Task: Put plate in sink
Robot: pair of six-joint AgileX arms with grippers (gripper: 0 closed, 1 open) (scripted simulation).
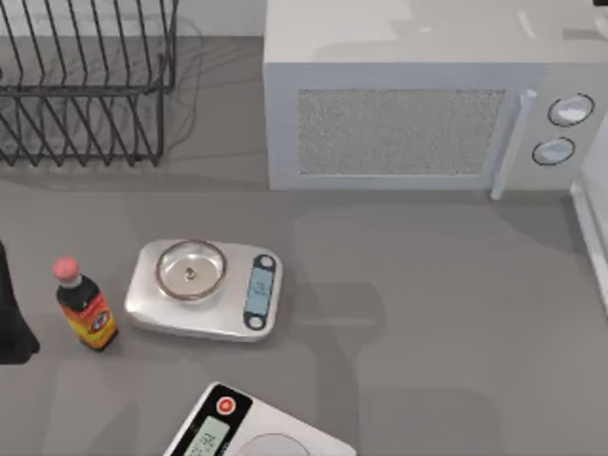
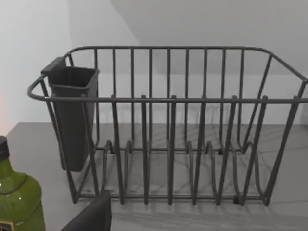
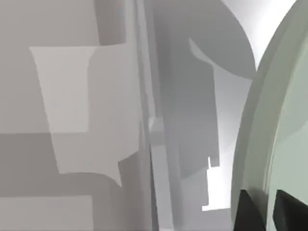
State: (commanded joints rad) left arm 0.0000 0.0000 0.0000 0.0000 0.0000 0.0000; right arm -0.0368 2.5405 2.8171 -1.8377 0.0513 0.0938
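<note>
In the right wrist view the plate (image 3: pixel 284 120), pale mint-green with a raised rim, stands on edge close to the camera. My right gripper (image 3: pixel 267 209) is shut on its rim, a dark finger (image 3: pixel 249 211) on each side. Beyond the plate a narrow pale strip, the sink's rim (image 3: pixel 150 144), runs across the grey counter. In the top view the sink's rim (image 1: pixel 591 237) shows at the table's right edge. My left arm (image 1: pixel 11 313) is parked at the left edge, facing the dish rack.
A white microwave (image 1: pixel 427 104) stands at the back. A black wire dish rack (image 1: pixel 85 85) with a cutlery cup (image 2: pixel 72 115) is at the back left. A kitchen scale (image 1: pixel 204 290), a sauce bottle (image 1: pixel 84 306), a second scale (image 1: pixel 247 432) and a green bottle (image 2: pixel 17 197) stand nearby.
</note>
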